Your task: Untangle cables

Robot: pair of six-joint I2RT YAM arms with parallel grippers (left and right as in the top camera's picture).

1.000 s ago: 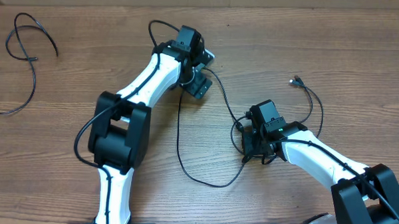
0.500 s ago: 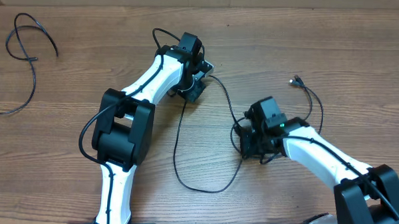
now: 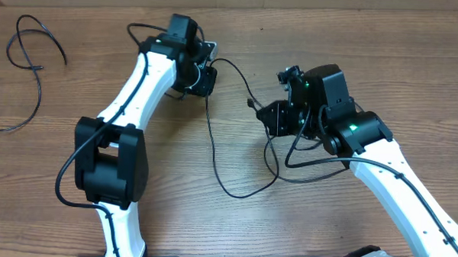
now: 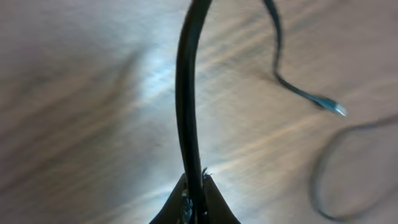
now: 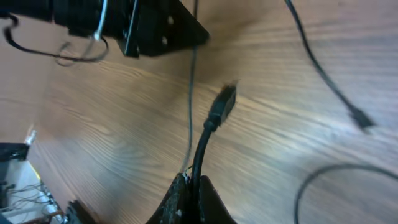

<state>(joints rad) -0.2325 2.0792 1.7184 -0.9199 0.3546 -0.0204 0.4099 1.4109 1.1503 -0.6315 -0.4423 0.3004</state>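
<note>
Workstation: wooden table [image 3: 385, 42], two arms, black cables [image 3: 208, 135] lying across its middle.

Left gripper [image 4: 194, 202]: jaws together, clamped on a cable. In the left wrist view the cord rises straight out from between the fingertips and leaves the top of the frame. Overhead, this gripper sits toward the far side of the table, left of centre, and the cord leaves it in an arc toward the right arm.

Right gripper [image 5: 188, 199]: jaws together, clamped on a cable just behind its plug [image 5: 222, 104]. The short free end with the plug stands out beyond the fingertips, above the wood and not touching it. The left gripper's black body shows at the top of the right wrist view, near but apart.

Between the two grippers the cords hang down to the table and form a slack loop near the front edge, with further loops bunched under the right wrist. Whether both grippers hold the same cord cannot be told.

A second plug end [image 4: 331, 108] lies loose on the wood in the left wrist view.

Separate cable [image 3: 40, 91]: lies alone at the far left of the table, loosely curled, well apart from both arms.
</note>
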